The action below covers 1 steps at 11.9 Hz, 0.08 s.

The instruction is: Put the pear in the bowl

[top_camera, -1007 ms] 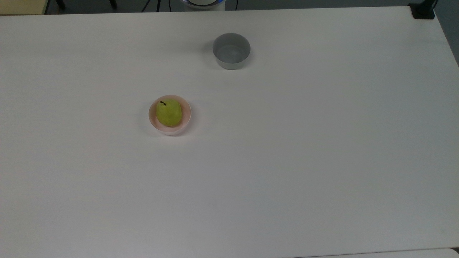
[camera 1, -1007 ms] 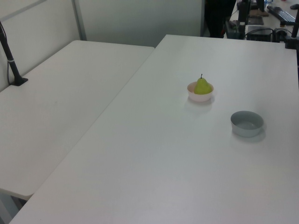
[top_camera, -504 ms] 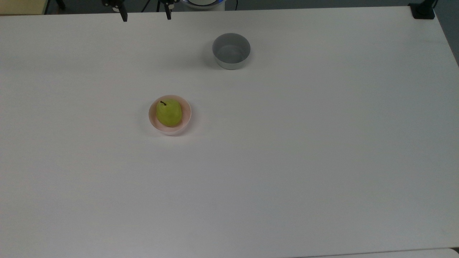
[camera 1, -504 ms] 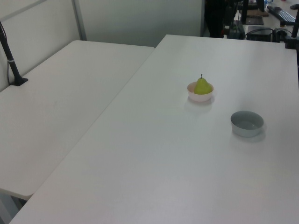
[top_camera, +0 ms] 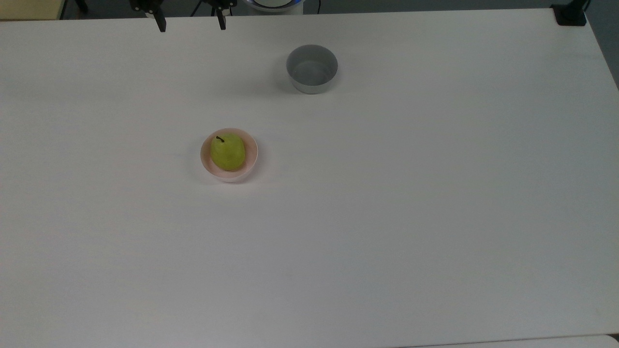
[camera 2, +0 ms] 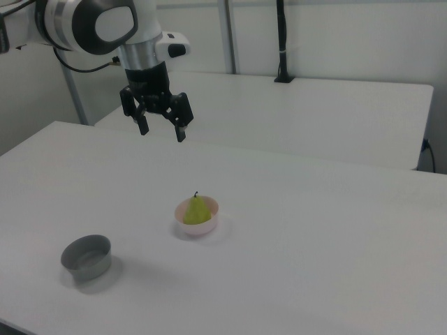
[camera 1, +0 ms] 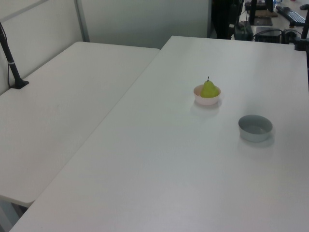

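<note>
The yellow-green pear (top_camera: pixel 227 152) (camera 1: pixel 208 89) (camera 2: pixel 198 209) sits upright inside the pale pink bowl (top_camera: pixel 208 164) (camera 1: pixel 206 101) (camera 2: pixel 198 227), its dark stem pointing up. My gripper (camera 2: pixel 161 131) hangs open and holds nothing, high above the table, up and to the left of the bowl in the right view. In the top view its two dark fingertips (top_camera: pixel 161 25) poke in at the top edge, and the gripper (top_camera: pixel 190 24) is well away from the bowl.
A grey round bowl (top_camera: pixel 312 68) (camera 1: pixel 255 128) (camera 2: pixel 86 257) stands on the white table (top_camera: pixel 387 217), apart from the pink one. A second white table (camera 1: pixel 58 106) adjoins along the left view's left. A black post (camera 1: pixel 9 58) is clamped there.
The open gripper's fingertips came into the top view at the top edge, then shifted slightly left. The pear and both bowls have not moved.
</note>
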{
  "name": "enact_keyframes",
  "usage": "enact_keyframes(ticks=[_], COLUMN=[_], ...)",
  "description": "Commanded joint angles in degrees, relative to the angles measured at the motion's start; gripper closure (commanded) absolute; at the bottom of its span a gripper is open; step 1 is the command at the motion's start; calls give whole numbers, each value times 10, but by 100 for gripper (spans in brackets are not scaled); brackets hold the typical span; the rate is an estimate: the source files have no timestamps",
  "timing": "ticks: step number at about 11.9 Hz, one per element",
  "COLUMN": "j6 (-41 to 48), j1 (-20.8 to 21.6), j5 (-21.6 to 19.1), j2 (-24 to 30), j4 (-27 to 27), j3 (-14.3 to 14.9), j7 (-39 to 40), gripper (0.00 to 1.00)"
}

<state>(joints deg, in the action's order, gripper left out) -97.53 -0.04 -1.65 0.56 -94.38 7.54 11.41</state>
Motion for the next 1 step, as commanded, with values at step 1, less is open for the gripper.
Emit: enact_keyframes(ticks=[1], j6=[18], j1=[17], j5=[3], j2=[-5], j4=[13], j3=[12], j7=[-2], gripper=[0])
